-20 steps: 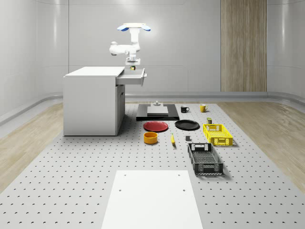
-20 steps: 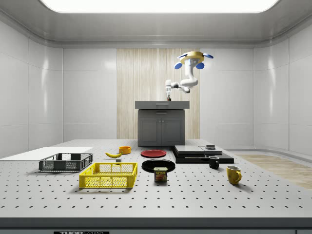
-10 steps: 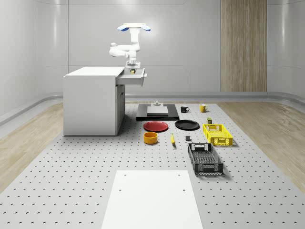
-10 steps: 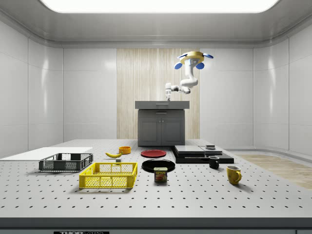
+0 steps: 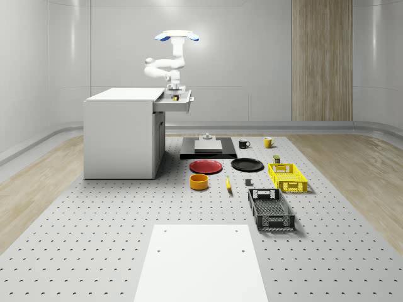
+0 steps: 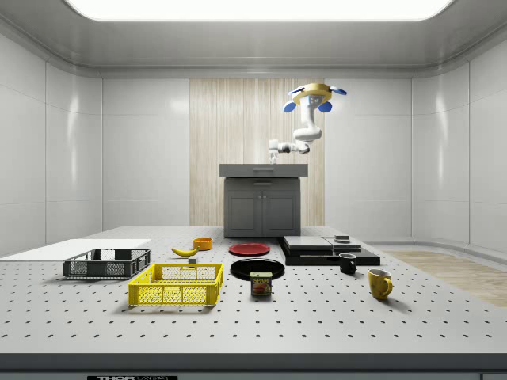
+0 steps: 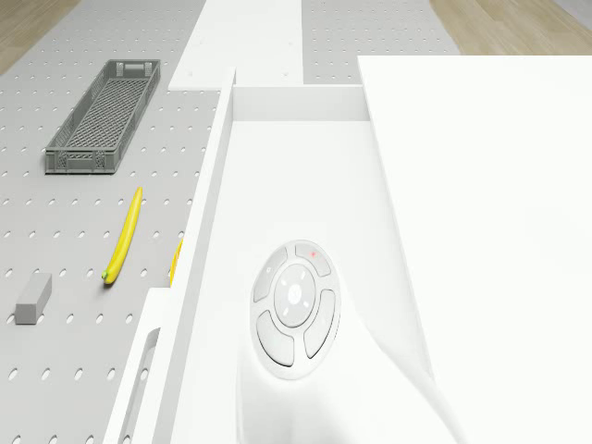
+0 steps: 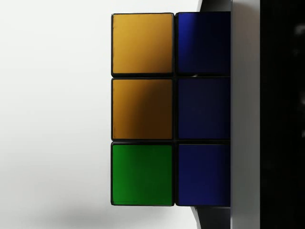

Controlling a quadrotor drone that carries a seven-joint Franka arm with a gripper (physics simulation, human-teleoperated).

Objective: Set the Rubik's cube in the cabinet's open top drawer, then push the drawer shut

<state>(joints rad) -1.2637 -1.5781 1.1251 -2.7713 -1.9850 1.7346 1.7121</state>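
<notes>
The gripper (image 5: 174, 95) pinches the Rubik's cube (image 8: 171, 109) inside the cabinet's open top drawer (image 5: 178, 104), drone (image 5: 177, 36) hovering above

Rubik's cube (image 8: 157, 109) orange, green, blue; open top drawer (image 5: 176, 100) of white cabinet (image 5: 119, 135).

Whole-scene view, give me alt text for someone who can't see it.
A drone hovers above a white cabinet, its arm reaching down into the open top drawer. On the perforated floor beside the cabinet lie plates, an orange bowl, mugs and two crates.
</notes>
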